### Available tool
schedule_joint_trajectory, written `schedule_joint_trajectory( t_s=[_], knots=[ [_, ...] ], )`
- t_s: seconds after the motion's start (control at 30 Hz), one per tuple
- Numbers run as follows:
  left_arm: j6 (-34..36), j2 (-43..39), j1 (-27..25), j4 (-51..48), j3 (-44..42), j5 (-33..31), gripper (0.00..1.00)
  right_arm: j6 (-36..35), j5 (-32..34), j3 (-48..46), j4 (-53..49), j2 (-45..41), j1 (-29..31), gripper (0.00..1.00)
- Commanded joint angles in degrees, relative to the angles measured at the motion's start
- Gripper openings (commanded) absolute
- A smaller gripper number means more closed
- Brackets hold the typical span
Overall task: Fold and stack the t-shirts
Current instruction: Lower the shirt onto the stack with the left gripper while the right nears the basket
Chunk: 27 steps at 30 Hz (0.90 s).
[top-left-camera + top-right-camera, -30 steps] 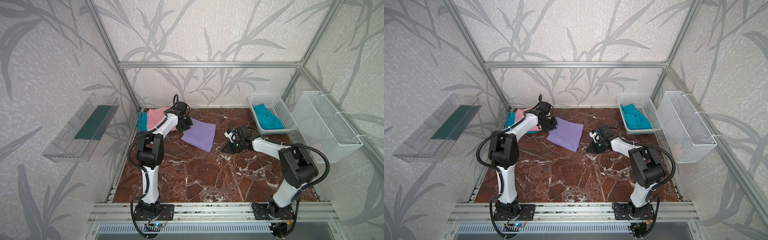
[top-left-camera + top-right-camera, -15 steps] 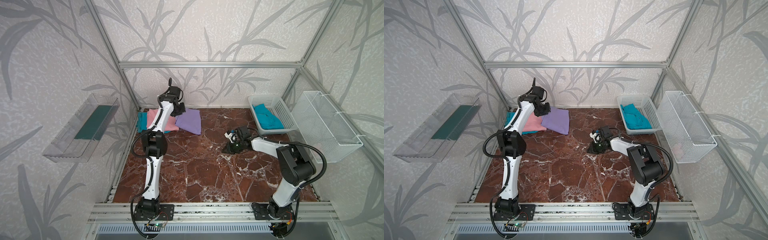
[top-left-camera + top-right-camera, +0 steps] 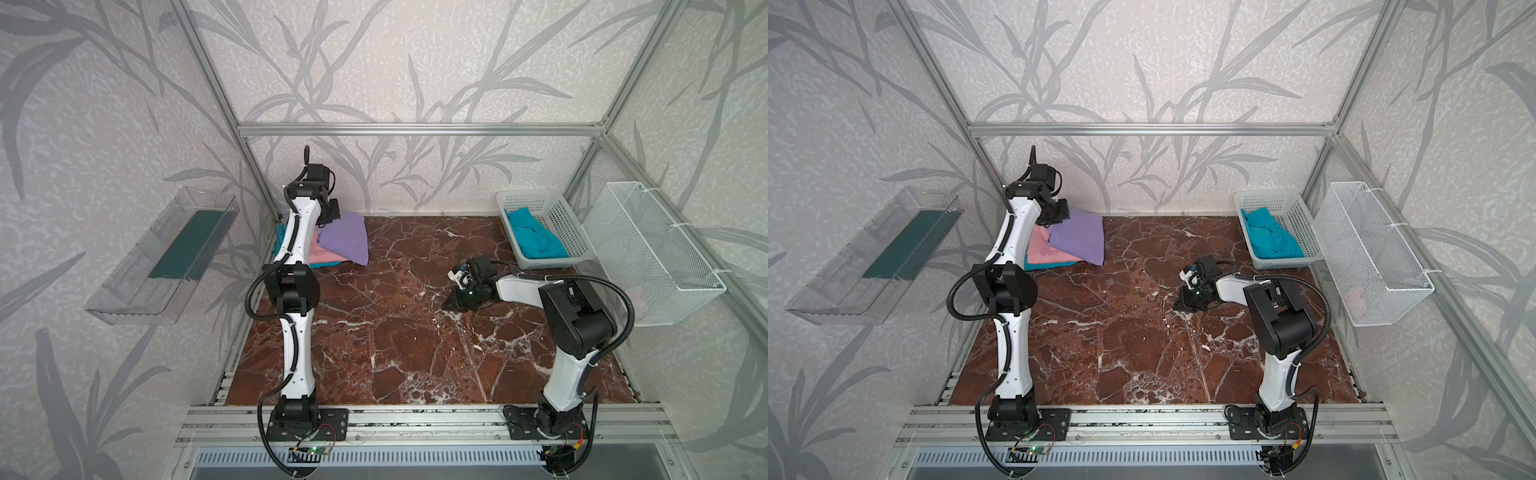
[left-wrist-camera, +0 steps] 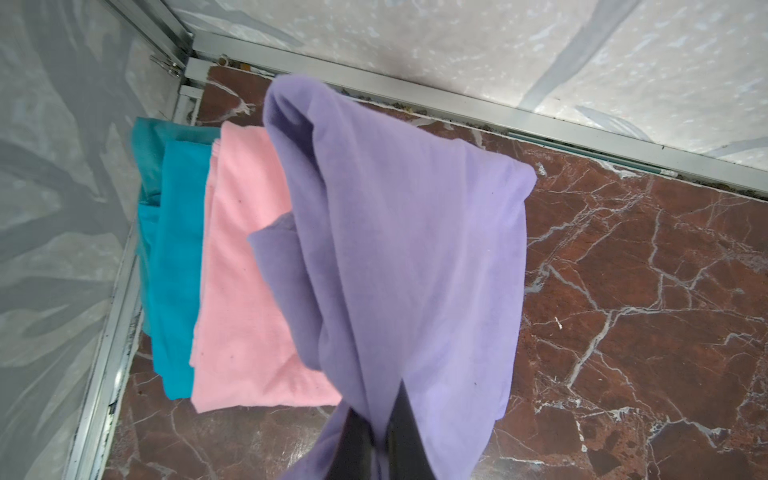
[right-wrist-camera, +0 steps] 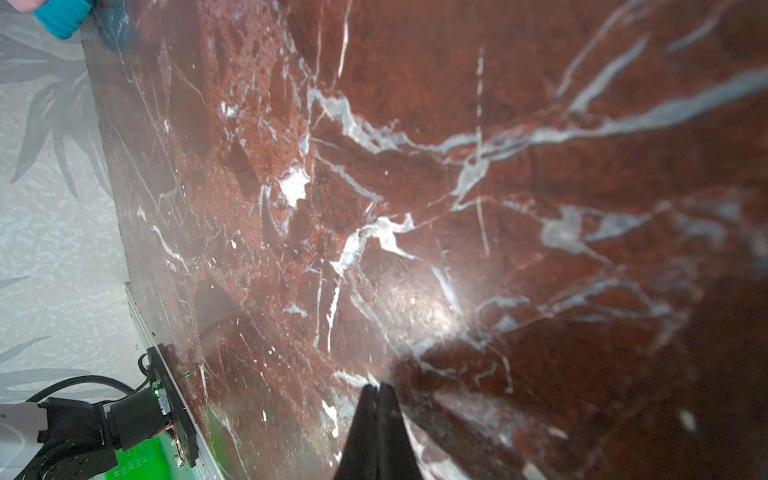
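A folded lavender t-shirt point(image 3: 345, 239) point(image 3: 1079, 241) point(image 4: 407, 257) hangs from my left gripper point(image 3: 328, 216) point(image 4: 376, 415), which is shut on one of its edges at the back left corner. Its lower end drapes over a folded pink t-shirt point(image 3: 322, 255) point(image 4: 245, 291). The pink one lies on a folded teal t-shirt point(image 3: 1034, 266) point(image 4: 174, 249). Another teal t-shirt point(image 3: 536, 239) lies crumpled in the white plastic basket point(image 3: 557, 216) at the back right. My right gripper point(image 3: 449, 305) point(image 5: 379, 388) is shut and empty, low over the marble tabletop right of centre.
A white wire basket point(image 3: 656, 249) hangs on the right wall and a clear plastic tray point(image 3: 162, 257) on the left wall. The stack sits close to the back wall and the aluminium corner post point(image 4: 166, 37).
My left arm has carried the lavender t-shirt from the middle of the table back and left, over the pink and teal stack. The right arm has sunk a little over the same spot.
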Motion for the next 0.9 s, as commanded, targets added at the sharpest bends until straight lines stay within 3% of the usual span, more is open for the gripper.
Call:
schedule_joint_trajectory(
  t_s=[0.0,0.4,0.43,0.5,0.57,0.87],
  knots=[
    [2.3,-4.7,0.9,-1.4,2.6,-1.5,0.00,0.4,-0.8,0.7,0.8,0.4,-0.2,0.03],
    [1.9,-4.1,4.9,-1.2,3.2,-2.3,0.00,1.1,-0.8,0.0,1.6,0.6,-0.2,0.03],
    [1.6,-3.8,5.2,-1.2,3.2,-2.8,0.06,1.2,-0.8,0.0,1.6,0.7,-0.1,0.03],
    [1.0,-3.5,5.5,-1.6,3.2,-3.9,0.38,1.3,-0.9,0.1,1.6,0.7,-0.2,0.03],
    [0.4,-3.3,5.6,-2.1,3.2,-5.6,0.52,1.3,-1.0,0.2,1.6,0.7,-0.1,0.03],
    [-2.7,-5.8,4.1,-2.5,-0.8,-0.5,0.54,0.8,-1.0,-0.1,0.9,-1.4,-0.1,0.03]
  ],
)
